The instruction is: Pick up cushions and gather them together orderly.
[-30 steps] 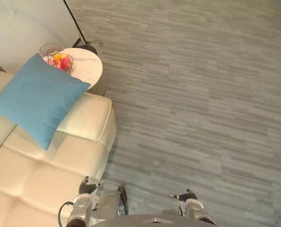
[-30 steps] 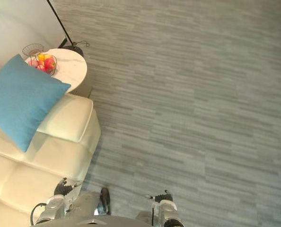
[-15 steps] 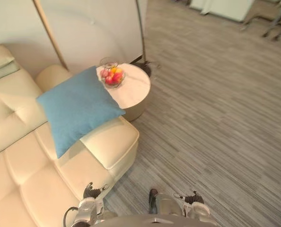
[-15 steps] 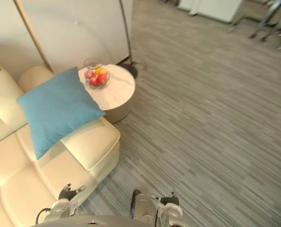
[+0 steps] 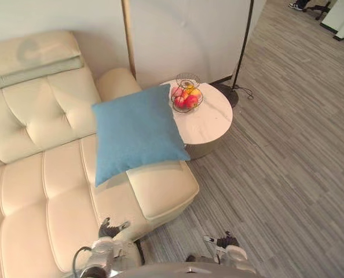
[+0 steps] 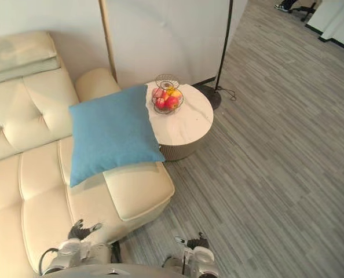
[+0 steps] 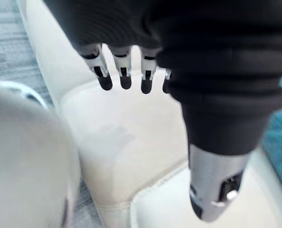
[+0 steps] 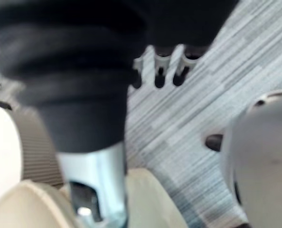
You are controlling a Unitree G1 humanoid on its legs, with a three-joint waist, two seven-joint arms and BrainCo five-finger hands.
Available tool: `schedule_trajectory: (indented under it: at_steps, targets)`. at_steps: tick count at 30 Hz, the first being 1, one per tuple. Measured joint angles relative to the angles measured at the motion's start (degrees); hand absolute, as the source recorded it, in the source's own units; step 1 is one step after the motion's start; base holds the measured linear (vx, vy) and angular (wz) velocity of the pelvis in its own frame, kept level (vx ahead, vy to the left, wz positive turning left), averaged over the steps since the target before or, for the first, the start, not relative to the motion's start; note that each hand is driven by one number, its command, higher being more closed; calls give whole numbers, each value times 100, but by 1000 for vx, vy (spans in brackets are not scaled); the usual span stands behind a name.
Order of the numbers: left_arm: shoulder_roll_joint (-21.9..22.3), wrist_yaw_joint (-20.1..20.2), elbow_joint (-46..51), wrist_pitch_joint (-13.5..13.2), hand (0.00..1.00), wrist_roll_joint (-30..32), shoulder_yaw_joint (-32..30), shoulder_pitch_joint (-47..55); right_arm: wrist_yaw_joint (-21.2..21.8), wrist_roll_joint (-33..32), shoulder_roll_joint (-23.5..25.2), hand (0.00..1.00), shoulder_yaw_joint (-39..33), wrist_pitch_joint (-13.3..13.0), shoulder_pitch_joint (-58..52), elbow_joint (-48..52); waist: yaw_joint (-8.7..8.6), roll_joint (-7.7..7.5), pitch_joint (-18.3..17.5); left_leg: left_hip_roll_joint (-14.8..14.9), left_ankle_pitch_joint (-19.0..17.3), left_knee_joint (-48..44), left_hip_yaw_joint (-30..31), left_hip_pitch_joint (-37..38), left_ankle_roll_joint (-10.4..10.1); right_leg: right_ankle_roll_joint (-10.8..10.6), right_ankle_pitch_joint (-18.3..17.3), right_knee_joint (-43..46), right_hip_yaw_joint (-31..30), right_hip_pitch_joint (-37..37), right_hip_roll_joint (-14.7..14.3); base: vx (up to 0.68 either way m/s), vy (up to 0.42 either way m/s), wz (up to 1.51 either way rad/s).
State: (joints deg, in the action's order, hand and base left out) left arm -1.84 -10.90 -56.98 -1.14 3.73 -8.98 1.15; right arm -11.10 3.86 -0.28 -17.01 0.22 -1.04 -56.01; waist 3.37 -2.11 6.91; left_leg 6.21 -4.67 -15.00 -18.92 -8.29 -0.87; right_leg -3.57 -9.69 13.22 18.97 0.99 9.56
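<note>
Resting over the right armrest [image 5: 160, 186] of the cream sofa [image 5: 39, 191], the blue cushion [image 5: 137, 130] looks light, soft and floppy, so opposite edges seem the surest hold. Left hand [image 5: 110, 229] and right hand [image 5: 224, 240] hang near, fingers relaxed, holding nothing.

a living-room corner: cream tufted sofa [image 5: 44, 174], round side desk [image 5: 209, 119] with fruit basket [image 5: 186, 99], floor lamp [image 5: 241, 52] at 1 o'clock.
</note>
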Motion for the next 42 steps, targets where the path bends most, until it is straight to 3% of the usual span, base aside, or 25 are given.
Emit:
schedule_trajectory:
  at_steps: [2,4,6,8,9,10,11,16,20,22,27,34,38,42]
  targets:
    - [-41,7,-54,-2,0,-7,2,36,2,15,-22,0,19,0,15,-140,-15,24,16,-104,-9,192,-12,299,13,-39,22,283,-142,60,100,29,62,-4]
    - [-49,10,-118,-3,0,-11,-2,46,9,87,-43,0,131,-2,14,-110,-80,56,49,-140,-46,394,61,481,23,-75,90,1590,-416,-431,270,-85,35,8]
    - [-31,10,-121,-1,0,-10,12,68,9,83,-45,0,142,-19,12,-91,-183,96,99,-161,-79,437,252,554,55,19,70,2208,-771,-763,248,-30,-5,44]
    - [-48,1,-120,2,0,-17,8,69,7,93,-35,0,332,-46,-57,-85,-204,-8,55,-153,-34,503,573,532,14,4,-292,1394,-1656,-749,-253,4,-70,67]
    - [-57,-1,-120,2,0,-17,9,72,8,94,-25,0,349,-49,-62,-98,-206,-30,42,-185,-13,527,633,524,-14,29,-261,1124,-1797,-700,-331,10,-96,66]
    - [-116,-1,-111,-2,0,-18,9,76,10,85,16,0,344,-48,-109,-123,-194,-173,-14,-358,26,546,776,476,-67,72,-13,507,-1911,-635,-332,24,-95,64]
    - [-111,-9,-135,1,0,-18,-5,67,16,63,7,0,335,-50,-96,-130,-213,-201,-28,-392,56,545,855,479,-78,-101,-81,513,-1817,-598,-258,64,-119,65]
    - [82,-28,-169,-16,0,-150,-123,184,20,101,-160,0,314,4,-61,-163,-171,128,-226,-339,554,1288,1188,627,-187,-64,119,-174,-1467,-303,-421,123,-89,31]
    - [24,-2,-150,-13,0,-242,-115,189,12,109,-171,0,336,6,-16,-39,-153,58,-220,-326,575,1449,1277,799,-196,-72,200,-464,-1343,5,-490,117,-46,13]
    - [-14,-2,64,-9,0,-286,-117,192,-14,179,-261,0,342,12,-31,755,-161,-23,-201,-366,610,1588,1269,819,-176,-91,261,-602,-1353,23,-476,56,13,-1]
    - [-281,-16,709,-8,0,-671,-253,293,-33,331,-782,0,307,-35,17,2321,-175,-62,-207,-467,703,1798,1264,874,-108,-116,350,-762,-1373,55,-404,28,51,2]
    - [-786,-152,1635,-29,0,-988,-505,154,-34,309,-1242,0,241,-121,623,2662,-167,-53,-201,-503,830,1955,1284,797,-76,-112,433,-885,-1373,-48,-390,-31,10,2]
    - [-832,-240,1921,-72,0,-1164,-420,-443,-56,204,-1462,0,414,-118,1166,3003,-174,70,13,-469,1049,1946,1370,241,-47,-97,683,-1007,-1333,-484,-419,-107,10,8]
    - [-1040,-392,1991,-141,0,-1388,30,-1606,-215,-27,-1638,0,916,-122,2491,3028,-164,93,588,-418,1283,1776,1450,-493,-24,-57,868,-828,-1299,-1178,-482,-152,10,7]
